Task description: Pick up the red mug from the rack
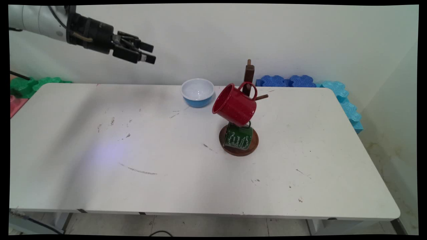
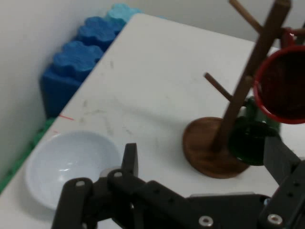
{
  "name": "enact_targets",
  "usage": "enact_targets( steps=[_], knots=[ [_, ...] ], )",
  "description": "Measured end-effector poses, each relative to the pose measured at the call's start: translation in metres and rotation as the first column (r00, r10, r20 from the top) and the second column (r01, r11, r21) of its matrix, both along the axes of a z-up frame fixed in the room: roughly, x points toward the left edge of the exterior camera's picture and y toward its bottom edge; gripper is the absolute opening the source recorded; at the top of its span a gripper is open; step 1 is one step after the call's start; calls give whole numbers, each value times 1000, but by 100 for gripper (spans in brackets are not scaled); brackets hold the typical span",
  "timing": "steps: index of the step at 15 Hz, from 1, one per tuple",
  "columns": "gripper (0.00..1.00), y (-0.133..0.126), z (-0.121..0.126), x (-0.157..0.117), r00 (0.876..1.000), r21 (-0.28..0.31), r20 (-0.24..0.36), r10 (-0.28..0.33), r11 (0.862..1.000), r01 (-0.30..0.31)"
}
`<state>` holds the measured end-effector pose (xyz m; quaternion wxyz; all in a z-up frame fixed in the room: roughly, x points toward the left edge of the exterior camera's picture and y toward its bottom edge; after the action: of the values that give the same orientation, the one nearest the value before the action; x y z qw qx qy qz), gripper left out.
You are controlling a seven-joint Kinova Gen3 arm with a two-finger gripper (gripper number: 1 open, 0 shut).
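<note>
Main view: gripper [image 1: 148, 53] hovering upper left of frame, fingers spread wide, holding nothing. Red mug [image 1: 234, 104] and green mug [image 1: 238, 138] hanging by handles on wooden mug tree [image 1: 249, 71], center; blue bowl [image 1: 197, 92] sitting just left.

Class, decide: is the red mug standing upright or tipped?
Tipped. The red mug hangs by its handle from a peg of the wooden mug tree, its open mouth facing left.
</note>
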<state>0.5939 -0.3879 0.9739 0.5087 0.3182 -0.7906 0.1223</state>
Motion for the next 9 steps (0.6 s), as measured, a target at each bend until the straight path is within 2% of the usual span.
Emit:
enact_targets(
  steps=[5, 9],
  knots=[
    [100, 9, -5, -22, 998, 33, -4, -59, 998, 60],
    [100, 16, -9, -45, 993, 63, -3, -122, 991, 122]
  ],
)
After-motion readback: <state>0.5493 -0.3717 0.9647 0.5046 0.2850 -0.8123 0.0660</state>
